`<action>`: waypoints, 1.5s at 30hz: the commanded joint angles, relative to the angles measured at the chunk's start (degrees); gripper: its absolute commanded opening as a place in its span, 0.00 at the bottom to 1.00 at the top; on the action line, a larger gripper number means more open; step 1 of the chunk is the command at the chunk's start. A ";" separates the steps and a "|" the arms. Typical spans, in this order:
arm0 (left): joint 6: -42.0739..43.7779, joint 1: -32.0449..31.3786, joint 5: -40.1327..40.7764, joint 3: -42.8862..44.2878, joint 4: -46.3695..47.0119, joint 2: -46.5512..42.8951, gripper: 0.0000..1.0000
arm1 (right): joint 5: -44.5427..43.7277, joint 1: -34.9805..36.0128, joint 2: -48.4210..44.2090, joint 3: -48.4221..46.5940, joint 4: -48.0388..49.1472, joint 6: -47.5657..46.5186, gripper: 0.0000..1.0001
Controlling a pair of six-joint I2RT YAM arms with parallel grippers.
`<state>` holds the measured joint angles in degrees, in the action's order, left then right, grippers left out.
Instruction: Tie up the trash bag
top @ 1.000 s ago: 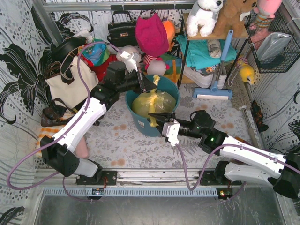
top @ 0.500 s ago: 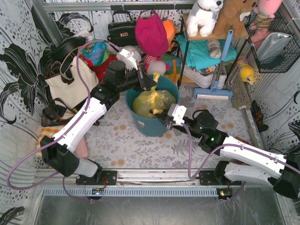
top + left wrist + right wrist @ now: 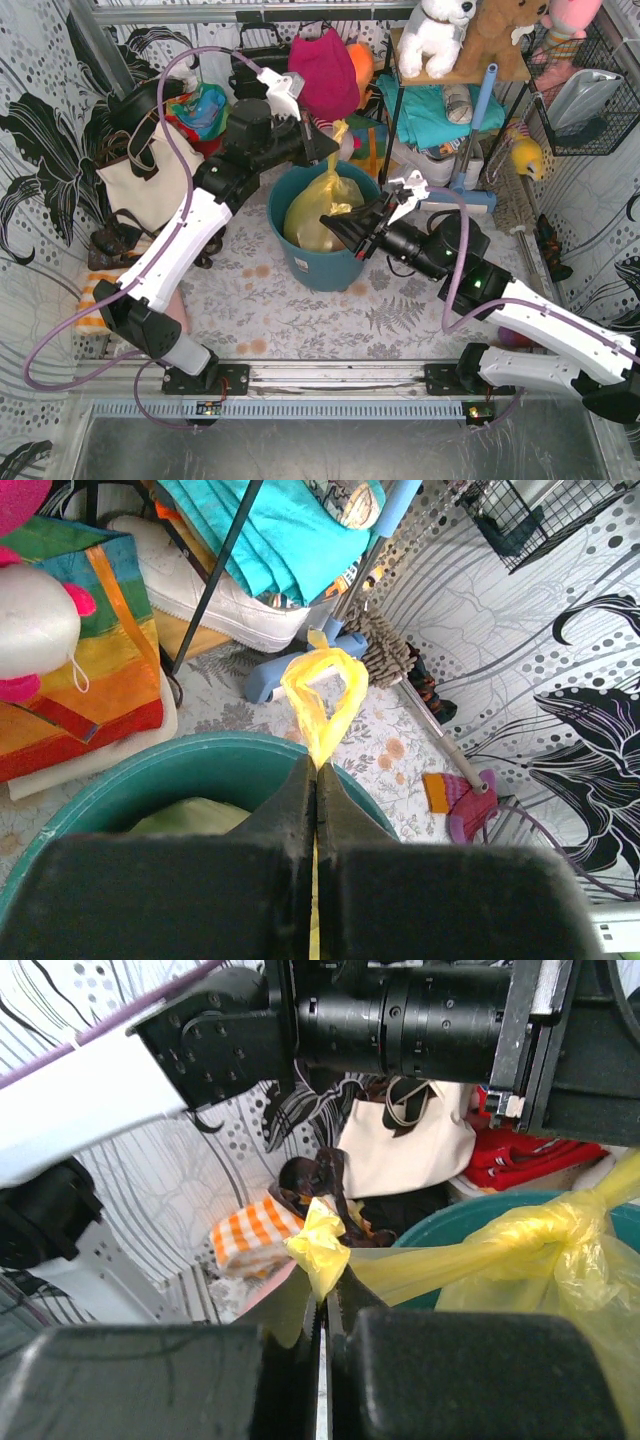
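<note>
The trash bag is thin yellow plastic and sits in the teal bin. It is drawn up to a knot with two tails pulled apart. My left gripper hangs over the bin's far rim, shut on the upper tail, which loops out past its tips. My right gripper is over the bin's near right side. It is shut on the other tail, which bunches beyond its fingertips and runs taut to the knot.
A cream tote bag stands left of the bin. Behind it are a black handbag and a red bag. A shelf rack with soft toys and a blue mop stand at the back right. A wire basket hangs on the right.
My right gripper closed on the bag's tail and rose from the bin's front to over its right side. The left gripper lifted its tail up and back, stretching the bag taller.
</note>
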<state>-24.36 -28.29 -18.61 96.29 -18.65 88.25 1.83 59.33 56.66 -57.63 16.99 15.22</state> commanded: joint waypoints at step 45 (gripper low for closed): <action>-0.89 3.50 8.32 -12.62 8.65 -2.42 0.00 | 2.50 0.26 -7.10 10.56 -2.90 19.50 0.14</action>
<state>-24.82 -25.34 -10.20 81.10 -13.65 87.50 6.02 59.33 51.07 -43.09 13.80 34.94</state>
